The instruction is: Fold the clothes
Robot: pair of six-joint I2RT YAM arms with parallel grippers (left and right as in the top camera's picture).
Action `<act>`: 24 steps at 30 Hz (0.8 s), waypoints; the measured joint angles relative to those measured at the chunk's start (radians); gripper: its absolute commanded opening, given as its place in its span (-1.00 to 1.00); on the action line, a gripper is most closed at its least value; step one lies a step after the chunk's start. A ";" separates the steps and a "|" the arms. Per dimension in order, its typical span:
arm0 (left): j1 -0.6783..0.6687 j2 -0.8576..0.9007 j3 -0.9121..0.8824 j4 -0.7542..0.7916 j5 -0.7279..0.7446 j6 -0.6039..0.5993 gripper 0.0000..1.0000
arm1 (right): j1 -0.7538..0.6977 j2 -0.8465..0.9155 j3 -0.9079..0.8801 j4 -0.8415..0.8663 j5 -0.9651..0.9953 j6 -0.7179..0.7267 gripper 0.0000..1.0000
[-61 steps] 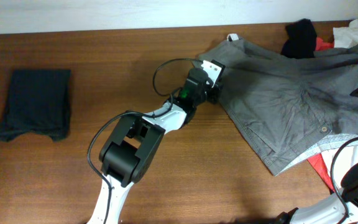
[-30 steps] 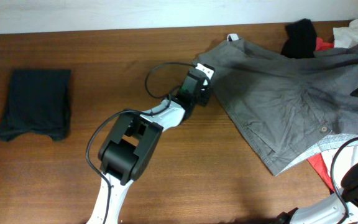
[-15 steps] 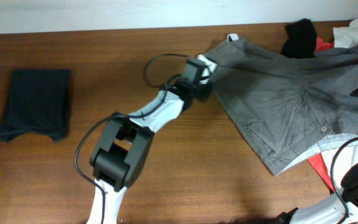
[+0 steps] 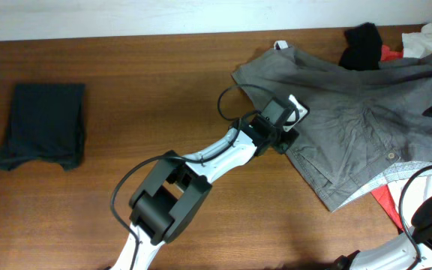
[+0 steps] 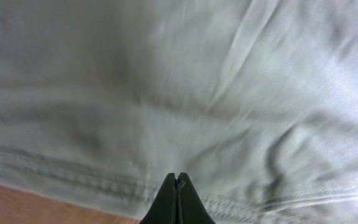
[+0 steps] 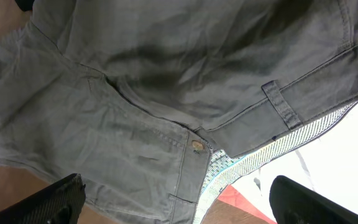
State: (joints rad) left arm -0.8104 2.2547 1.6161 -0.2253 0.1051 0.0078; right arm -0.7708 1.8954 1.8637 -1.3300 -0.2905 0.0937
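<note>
Large grey trousers (image 4: 351,105) lie spread at the table's right, with a button (image 6: 197,146) and pale patterned waistband lining (image 6: 272,152) toward the front. My left gripper (image 4: 286,124) is over the trousers' left edge. In the left wrist view its fingertips (image 5: 177,178) are pressed together just above the grey fabric (image 5: 185,93) near a stitched hem, with nothing seen between them. My right gripper (image 6: 176,186) hangs wide open above the waistband, holding nothing. More clothes are bunched at the back right: a black garment (image 4: 362,45), a red one (image 4: 388,52) and a white one (image 4: 430,37).
A folded dark garment (image 4: 42,124) lies at the table's left. Red cloth (image 4: 385,202) pokes out under the trousers at the front right. The right arm's base (image 4: 426,217) stands at the lower right. The brown table (image 4: 163,75) meets a pale wall at the back.
My left arm has swung right and toward the front, from the trousers' back-left corner to their left edge, staying shut. The trousers and the right arm have not moved.
</note>
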 measured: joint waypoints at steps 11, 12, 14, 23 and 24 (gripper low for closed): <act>0.004 0.059 0.014 -0.006 0.004 0.000 -1.00 | 0.000 0.000 0.000 0.000 0.000 -0.001 0.97; 0.005 0.060 0.017 -0.014 0.003 0.000 -0.99 | 0.000 0.000 0.000 0.000 0.000 0.000 0.97; 0.006 0.061 0.025 -0.037 -0.003 0.000 -0.99 | 0.000 0.000 0.000 0.000 0.000 0.000 0.97; 0.050 0.051 0.063 -0.201 -0.107 0.000 -1.00 | 0.000 0.000 0.000 0.000 0.000 0.000 0.98; 0.068 0.048 0.063 -0.218 -0.121 0.000 -1.00 | 0.000 0.000 0.000 0.000 0.000 0.000 0.97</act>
State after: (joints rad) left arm -0.7425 2.3028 1.6794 -0.4431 -0.0162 0.0074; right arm -0.7708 1.8954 1.8637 -1.3300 -0.2905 0.0933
